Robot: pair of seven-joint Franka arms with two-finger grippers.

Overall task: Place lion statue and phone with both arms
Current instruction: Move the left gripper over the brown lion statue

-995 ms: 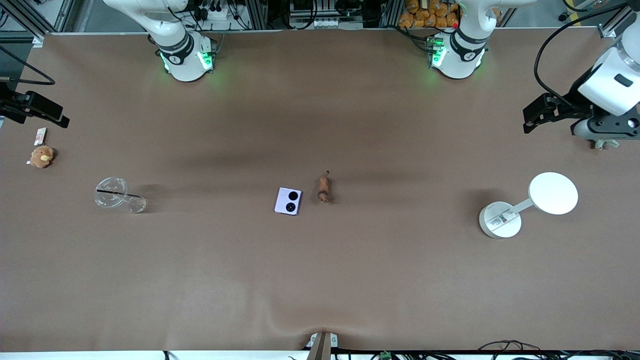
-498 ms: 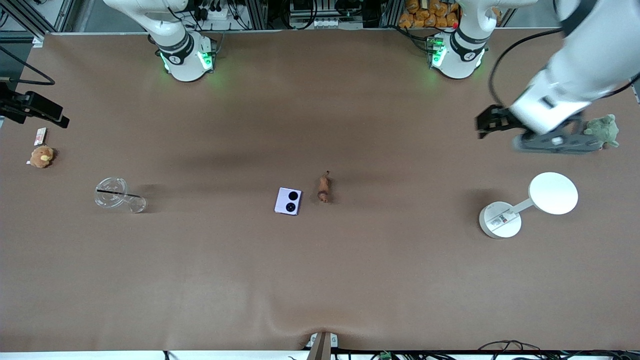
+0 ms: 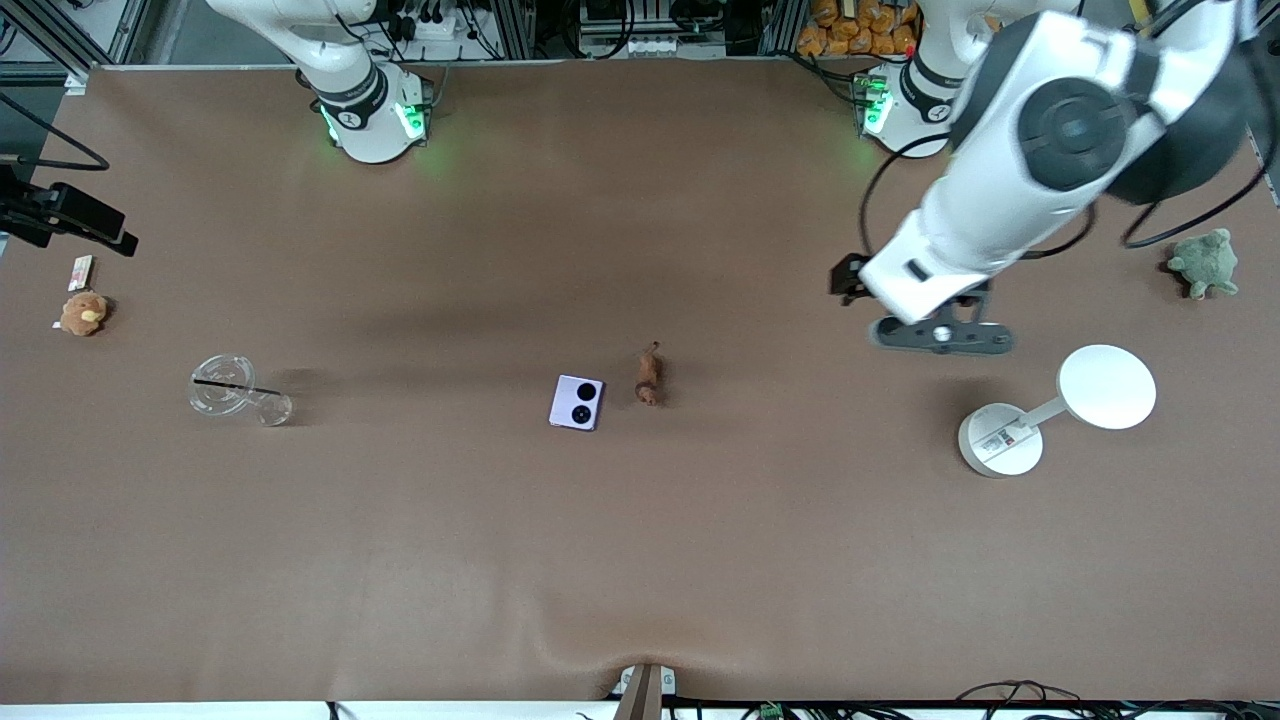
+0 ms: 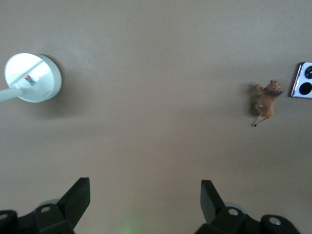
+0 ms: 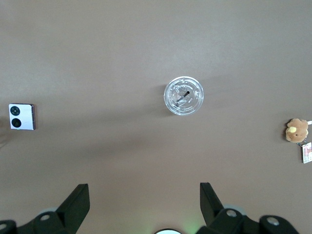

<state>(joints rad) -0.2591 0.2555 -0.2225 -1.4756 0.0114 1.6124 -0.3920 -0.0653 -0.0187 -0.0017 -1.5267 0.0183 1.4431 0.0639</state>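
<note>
The lion statue, tiny and reddish-brown, lies on the brown table near its middle. It also shows in the left wrist view. The pale lavender phone with two black circles lies flat beside it, toward the right arm's end; the wrist views show it too. My left gripper is open and empty in the air, over bare table between the lion and a white stand; its fingers stand wide apart. My right gripper is open and empty, high over the clear cup's area.
A white round-headed stand is at the left arm's end, with a green plush turtle farther back. A clear lidded cup, a tan plush toy and a small white card are at the right arm's end.
My left arm has swung from the table's edge toward the middle, uncovering the green turtle. The right arm, lion and phone have not moved.
</note>
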